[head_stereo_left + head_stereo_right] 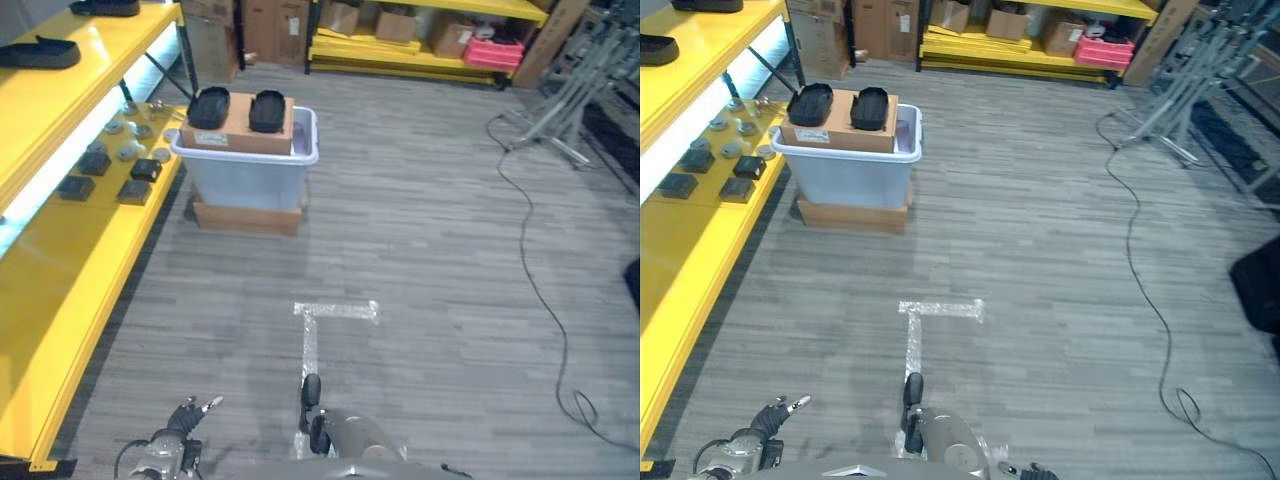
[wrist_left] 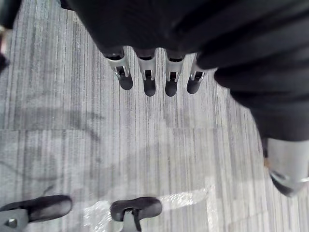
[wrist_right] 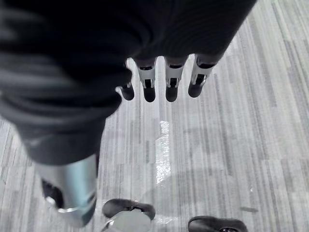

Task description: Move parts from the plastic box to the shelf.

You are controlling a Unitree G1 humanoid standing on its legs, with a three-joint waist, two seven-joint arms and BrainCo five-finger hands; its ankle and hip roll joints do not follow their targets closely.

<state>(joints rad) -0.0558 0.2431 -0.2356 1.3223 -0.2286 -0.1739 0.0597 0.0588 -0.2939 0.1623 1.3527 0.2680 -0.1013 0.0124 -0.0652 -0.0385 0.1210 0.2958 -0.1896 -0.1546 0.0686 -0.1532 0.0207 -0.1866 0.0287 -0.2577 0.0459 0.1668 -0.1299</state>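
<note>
Yellow shelf [image 1: 70, 250] runs along the floor's left side, small dark parts [image 1: 133, 191] lying near its front edge; beside its far end stands the plastic box [image 1: 250, 175] on a wooden base, a cardboard carton [image 1: 240, 125] across its rim carrying two black parts [image 1: 267, 110]; both sit well apart from the robot. Left hand [image 2: 149, 77] and right hand [image 3: 164, 82] hang low, fingers straight, holding nothing. Judged risk: a hurried approach could nudge the box, tipping the carton and spilling its parts.

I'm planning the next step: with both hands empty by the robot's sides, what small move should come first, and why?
Probably step forward toward the plastic box. It sits well ahead beside the yellow shelf, with two black parts on a cardboard box atop it, far beyond reach. The left hand and right hand hang open, holding nothing.
</note>
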